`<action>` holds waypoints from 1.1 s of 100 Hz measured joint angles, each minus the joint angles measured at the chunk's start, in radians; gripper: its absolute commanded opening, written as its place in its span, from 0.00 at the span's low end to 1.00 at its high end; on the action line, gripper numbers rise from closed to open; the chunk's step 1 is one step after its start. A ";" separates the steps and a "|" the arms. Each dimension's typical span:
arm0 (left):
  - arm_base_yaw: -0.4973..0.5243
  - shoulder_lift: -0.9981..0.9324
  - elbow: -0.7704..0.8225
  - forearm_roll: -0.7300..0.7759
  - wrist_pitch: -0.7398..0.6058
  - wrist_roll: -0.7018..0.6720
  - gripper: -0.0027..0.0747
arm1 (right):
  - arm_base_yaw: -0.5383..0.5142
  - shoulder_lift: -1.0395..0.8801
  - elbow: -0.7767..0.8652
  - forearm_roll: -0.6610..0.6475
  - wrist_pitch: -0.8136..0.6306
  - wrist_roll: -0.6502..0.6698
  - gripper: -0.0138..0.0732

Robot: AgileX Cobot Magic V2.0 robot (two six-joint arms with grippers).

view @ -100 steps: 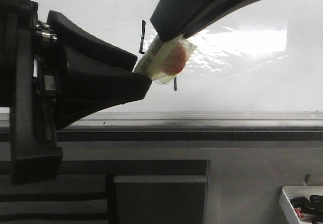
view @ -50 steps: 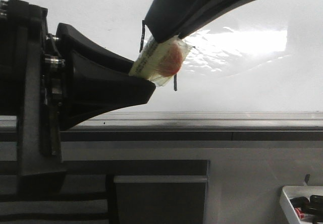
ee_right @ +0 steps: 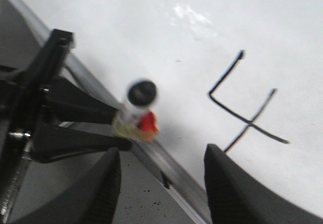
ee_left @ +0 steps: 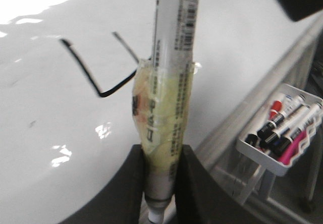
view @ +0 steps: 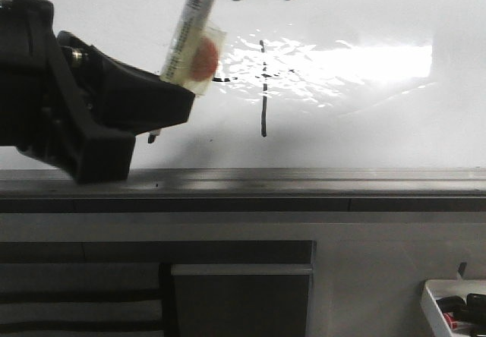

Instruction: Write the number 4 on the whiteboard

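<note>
One marker (ee_left: 169, 108) between left gripper (ee_left: 160, 183) fingers, number 4 (ee_right: 246, 104) nearby

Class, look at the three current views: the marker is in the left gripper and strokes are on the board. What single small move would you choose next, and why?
Probably lift the marker a little further clear of the whiteboard. The number 4 looks complete: an L-shaped stroke crossed by a longer line. The left gripper holds the marker, while the right gripper is open and holds nothing.

grey cabinet front (view: 243, 291) | white marker tray (view: 448, 310) lower right | bright overhead glare
</note>
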 measured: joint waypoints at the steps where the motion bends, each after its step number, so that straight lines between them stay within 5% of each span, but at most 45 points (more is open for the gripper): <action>1: 0.000 0.000 0.000 -0.013 0.004 -0.002 0.01 | -0.005 -0.002 0.000 -0.002 0.000 0.000 0.57; 18: 0.011 0.000 -0.075 -0.314 0.162 -0.046 0.01 | -0.071 -0.044 0.000 -0.006 0.012 0.000 0.57; 45: 0.118 0.035 -0.273 -0.441 0.564 -0.053 0.01 | -0.075 -0.074 0.000 -0.006 0.019 0.000 0.57; 80: 0.134 0.058 -0.328 -0.511 0.655 -0.053 0.01 | -0.075 -0.074 0.000 -0.006 0.019 0.000 0.57; 110: 0.134 0.061 -0.328 -0.515 0.646 -0.047 0.40 | -0.075 -0.074 0.000 -0.006 0.019 0.000 0.57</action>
